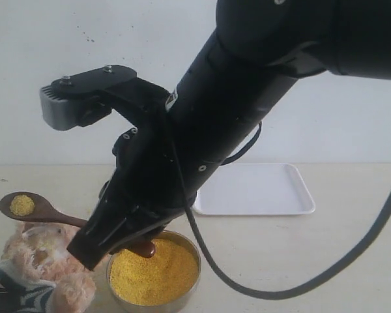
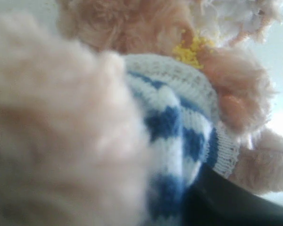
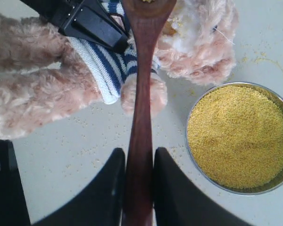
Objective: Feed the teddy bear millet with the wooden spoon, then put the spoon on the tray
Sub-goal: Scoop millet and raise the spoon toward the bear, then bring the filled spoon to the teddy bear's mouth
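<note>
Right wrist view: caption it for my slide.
Right gripper holds the wooden spoon over the teddy bear, millet alongside.

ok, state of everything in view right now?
teddy bear: left jaws gripping its striped shirt, grains on its muzzle
wooden spoon: clamped in right jaws, loaded with millet, above the teddy bear's head
metal bowl: full of millet
tray: nothing on the part in view

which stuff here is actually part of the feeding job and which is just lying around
In the job: teddy bear, wooden spoon, millet in its metal bowl, tray.
Just lying about: spilled grains on the table, black cable.
</note>
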Tool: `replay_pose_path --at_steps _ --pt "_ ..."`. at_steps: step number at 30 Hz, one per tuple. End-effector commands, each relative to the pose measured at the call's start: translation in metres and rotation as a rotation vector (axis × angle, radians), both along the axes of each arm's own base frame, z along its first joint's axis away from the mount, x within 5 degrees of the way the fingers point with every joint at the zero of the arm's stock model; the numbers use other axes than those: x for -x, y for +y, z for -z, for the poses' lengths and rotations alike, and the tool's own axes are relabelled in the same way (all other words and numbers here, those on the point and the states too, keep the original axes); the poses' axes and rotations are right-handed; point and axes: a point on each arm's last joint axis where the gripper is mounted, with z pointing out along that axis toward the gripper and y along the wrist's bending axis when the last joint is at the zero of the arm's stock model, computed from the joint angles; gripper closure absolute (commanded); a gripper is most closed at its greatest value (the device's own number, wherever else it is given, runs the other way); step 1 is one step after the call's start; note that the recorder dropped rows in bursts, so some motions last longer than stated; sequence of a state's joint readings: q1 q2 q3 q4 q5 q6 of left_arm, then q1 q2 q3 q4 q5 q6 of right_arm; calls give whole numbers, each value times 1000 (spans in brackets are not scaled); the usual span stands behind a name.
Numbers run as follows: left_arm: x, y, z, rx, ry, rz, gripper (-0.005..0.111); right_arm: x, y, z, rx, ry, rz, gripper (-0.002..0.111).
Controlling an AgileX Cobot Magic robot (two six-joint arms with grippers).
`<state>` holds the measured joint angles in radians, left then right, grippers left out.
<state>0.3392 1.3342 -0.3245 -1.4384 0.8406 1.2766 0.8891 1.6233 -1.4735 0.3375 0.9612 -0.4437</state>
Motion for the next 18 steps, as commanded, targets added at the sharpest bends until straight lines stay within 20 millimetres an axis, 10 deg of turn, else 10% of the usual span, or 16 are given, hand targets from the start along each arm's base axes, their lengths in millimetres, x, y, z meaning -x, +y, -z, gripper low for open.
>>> replay_pose_path --at_steps 1,18 --pt "1 -2 -1 25 0 10 103 1 -1 -3 15 -41 -15 108" --pt "1 -2 -1 34 8 1 103 0 10 -4 -30 -128 -7 108"
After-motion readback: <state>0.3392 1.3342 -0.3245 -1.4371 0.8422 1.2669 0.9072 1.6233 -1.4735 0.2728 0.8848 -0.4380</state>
